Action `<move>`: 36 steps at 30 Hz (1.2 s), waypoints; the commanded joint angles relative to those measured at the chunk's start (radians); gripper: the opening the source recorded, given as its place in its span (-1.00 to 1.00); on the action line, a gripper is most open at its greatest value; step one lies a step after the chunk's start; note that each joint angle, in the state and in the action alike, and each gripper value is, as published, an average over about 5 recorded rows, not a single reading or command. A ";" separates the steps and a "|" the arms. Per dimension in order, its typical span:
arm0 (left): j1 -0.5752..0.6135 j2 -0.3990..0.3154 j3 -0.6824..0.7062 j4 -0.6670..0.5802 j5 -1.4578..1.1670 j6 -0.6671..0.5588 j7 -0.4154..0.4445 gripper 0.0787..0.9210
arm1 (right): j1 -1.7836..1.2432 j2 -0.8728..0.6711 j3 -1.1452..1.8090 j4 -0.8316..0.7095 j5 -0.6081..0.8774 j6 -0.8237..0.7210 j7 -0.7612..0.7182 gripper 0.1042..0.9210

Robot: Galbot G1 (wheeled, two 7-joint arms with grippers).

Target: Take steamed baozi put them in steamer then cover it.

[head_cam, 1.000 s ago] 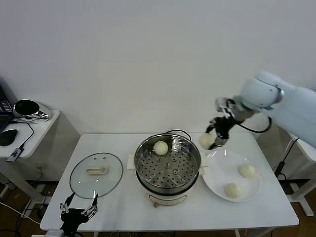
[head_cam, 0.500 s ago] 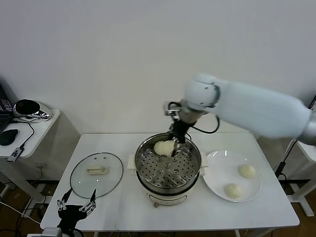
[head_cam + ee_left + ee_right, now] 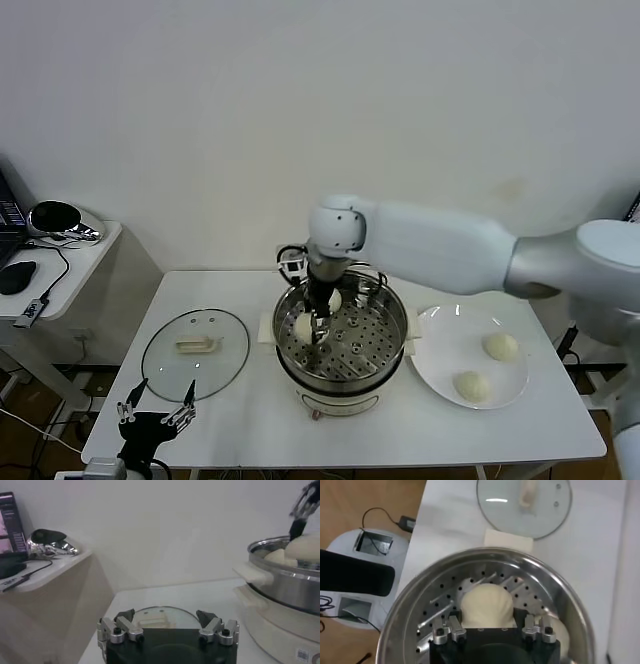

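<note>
Steel walls of the steamer (image 3: 342,345) are ringing the right gripper (image 3: 318,322), which is reaching down inside the pot from a long white arm stretching across from the robot's right. In the right wrist view its fingers (image 3: 451,628) are clasping a steamed baozi (image 3: 487,606) from both sides, the bun sitting low over the perforated tray. A second bun (image 3: 334,298) is lying at the far side of the tray, just beside the held one, partly hidden behind the gripper. Two more buns (image 3: 500,346) (image 3: 471,385) are sitting on the white plate (image 3: 447,352), which is touching or nearly touching the pot's right side.

Most of the tray nearer the robot is lying bare, while the gripper is working close to the pot's left inner wall.

Lying flat on the table (image 3: 240,420) to the left of the steamer, the cover (image 3: 195,352) is resting handle up, apart from the pot. Hanging at the table's near left edge, the left gripper (image 3: 157,418) is waiting with its jaws spread wide and nothing between them, just short of the lid's rim.
</note>
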 commanded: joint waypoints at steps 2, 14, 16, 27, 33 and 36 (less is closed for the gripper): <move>-0.002 0.000 0.000 -0.003 -0.004 0.001 0.001 0.77 | -0.075 0.089 0.005 -0.096 -0.044 -0.003 0.021 0.29; -0.001 -0.004 0.006 -0.006 -0.004 0.002 0.002 0.77 | -0.059 0.040 0.032 -0.061 -0.059 0.002 0.033 0.62; -0.003 -0.006 0.009 -0.008 -0.004 0.003 0.002 0.77 | -0.049 0.013 0.050 -0.036 -0.053 0.002 0.031 0.71; 0.002 -0.006 0.015 -0.017 0.000 0.007 0.008 0.77 | 0.146 -0.388 0.132 0.176 -0.012 0.114 -0.075 0.76; -0.003 -0.001 0.022 -0.008 -0.003 0.010 0.012 0.77 | 0.154 -0.659 0.167 0.279 -0.100 0.184 -0.138 0.76; -0.001 0.002 0.023 -0.005 -0.006 0.010 0.013 0.77 | 0.115 -0.772 0.180 0.298 -0.178 0.252 -0.185 0.76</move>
